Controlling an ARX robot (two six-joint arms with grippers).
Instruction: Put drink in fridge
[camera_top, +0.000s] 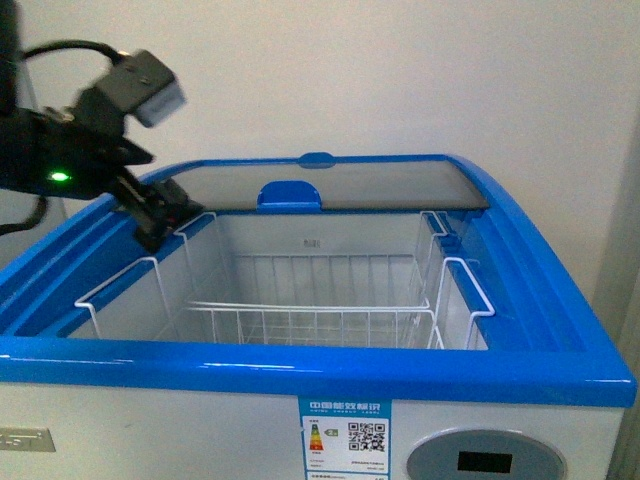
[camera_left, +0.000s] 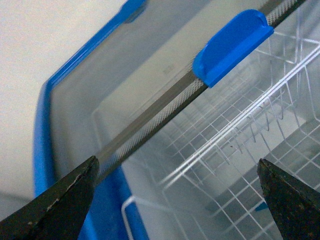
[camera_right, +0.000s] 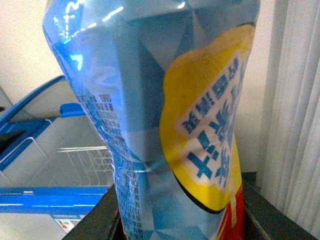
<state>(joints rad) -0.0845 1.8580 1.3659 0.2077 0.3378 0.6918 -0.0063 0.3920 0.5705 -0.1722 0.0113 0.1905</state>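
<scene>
The fridge (camera_top: 560, 300) is a white chest freezer with a blue rim. Its glass lid (camera_top: 380, 185) is slid to the back, so the front half is open over white wire baskets (camera_top: 310, 320). My left gripper (camera_top: 160, 222) is open and empty at the back left rim, near the lid's edge. In the left wrist view its dark fingertips (camera_left: 60, 205) stand wide apart over the baskets, with the lid's blue handle (camera_left: 232, 46) beyond. My right gripper (camera_right: 180, 220) is shut on the drink (camera_right: 150, 110), a bottle with a blue label and yellow patch. It is out of the front view.
A pale wall stands behind the fridge. In the right wrist view the fridge's blue rim (camera_right: 50, 196) and baskets lie off to one side of the bottle, and a white curtain (camera_right: 295, 110) hangs on the other side. A control panel (camera_top: 485, 460) sits on the fridge's front.
</scene>
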